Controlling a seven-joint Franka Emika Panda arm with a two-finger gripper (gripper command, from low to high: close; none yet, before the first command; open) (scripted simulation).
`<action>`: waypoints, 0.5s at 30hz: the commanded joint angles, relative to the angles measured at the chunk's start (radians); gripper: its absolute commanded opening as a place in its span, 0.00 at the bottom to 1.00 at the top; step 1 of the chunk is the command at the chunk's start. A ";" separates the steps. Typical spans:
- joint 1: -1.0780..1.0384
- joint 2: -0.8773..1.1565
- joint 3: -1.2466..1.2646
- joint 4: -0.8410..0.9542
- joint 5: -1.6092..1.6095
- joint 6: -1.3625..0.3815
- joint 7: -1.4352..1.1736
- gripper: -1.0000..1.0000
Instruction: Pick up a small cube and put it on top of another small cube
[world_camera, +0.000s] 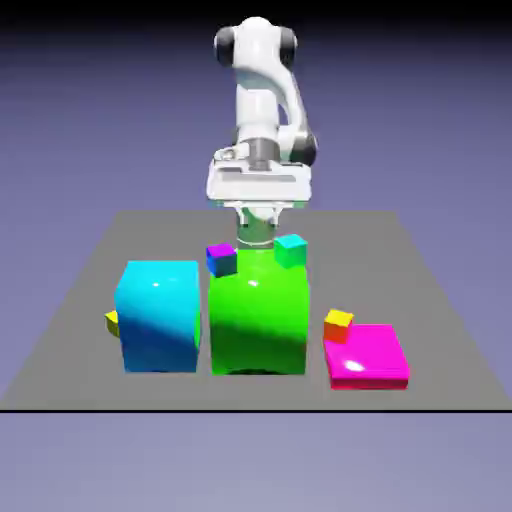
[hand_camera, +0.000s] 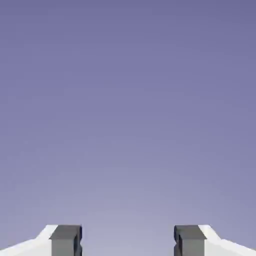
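table (world_camera: 440, 330): grey, flat | on it: big cyan block (world_camera: 158, 315), big green block (world_camera: 258, 320), flat pink slab (world_camera: 368, 358), tiny yellow cube (world_camera: 113, 322)

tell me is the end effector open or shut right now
Open: in the hand view the end effector has its fingertips wide apart with only backdrop between.

Grey table (world_camera: 420, 300) holds big cyan block (world_camera: 158, 315), big green block (world_camera: 257, 318) just beside it at 3 o'clock. Flat magenta slab (world_camera: 368, 358) at 3 o'clock of green. Tiny blue-and-magenta cube (world_camera: 221, 259) and tiny teal cube (world_camera: 291, 250) at the green block's top edge.
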 joint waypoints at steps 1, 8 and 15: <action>-0.014 0.023 0.002 0.036 0.007 -0.030 -0.021 0.50; -0.176 0.269 0.078 0.290 -0.033 -0.321 -0.025 0.50; -0.343 0.521 0.158 0.544 -0.079 -0.617 -0.019 0.50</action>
